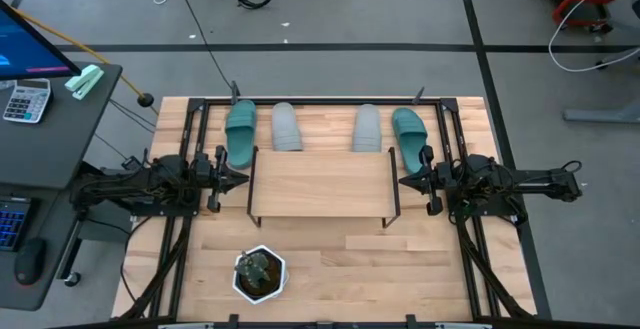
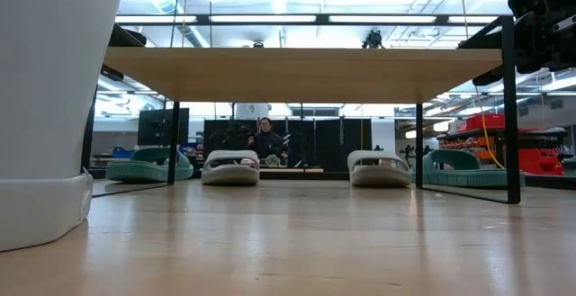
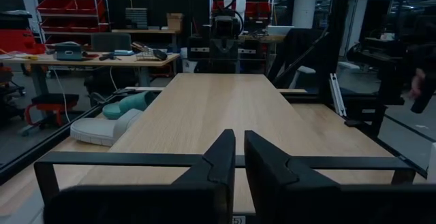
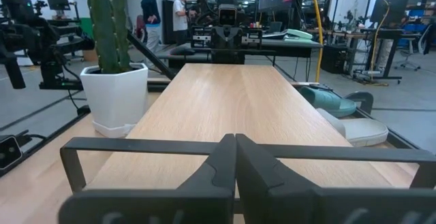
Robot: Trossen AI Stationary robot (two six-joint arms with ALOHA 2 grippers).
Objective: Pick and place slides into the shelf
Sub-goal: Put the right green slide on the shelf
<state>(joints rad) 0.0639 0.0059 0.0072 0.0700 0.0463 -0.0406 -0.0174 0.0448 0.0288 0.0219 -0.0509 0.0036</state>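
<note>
My left gripper (image 1: 243, 180) left of shelf (image 1: 320, 184), fingers nearly closed, empty; right gripper (image 1: 404, 181) opposite, closed, empty. Four slides (image 1: 287, 127) upper centre.

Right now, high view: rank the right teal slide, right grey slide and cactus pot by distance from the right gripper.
From the right gripper:
1. Right teal slide, just behind it.
2. Right grey slide, further inward.
3. Cactus pot, front left.

Four slides lie in a row on the counter (image 1: 330, 254) behind the shelf (image 1: 320, 184), soles down. The teal slides sit at the outer ends, one on the left (image 1: 240, 133) and one on the right (image 1: 409, 133). The two grey slides (image 1: 287, 127) (image 1: 367, 128) lie between them, apart. The shelf's light board top is bare, on thin black legs.
</note>
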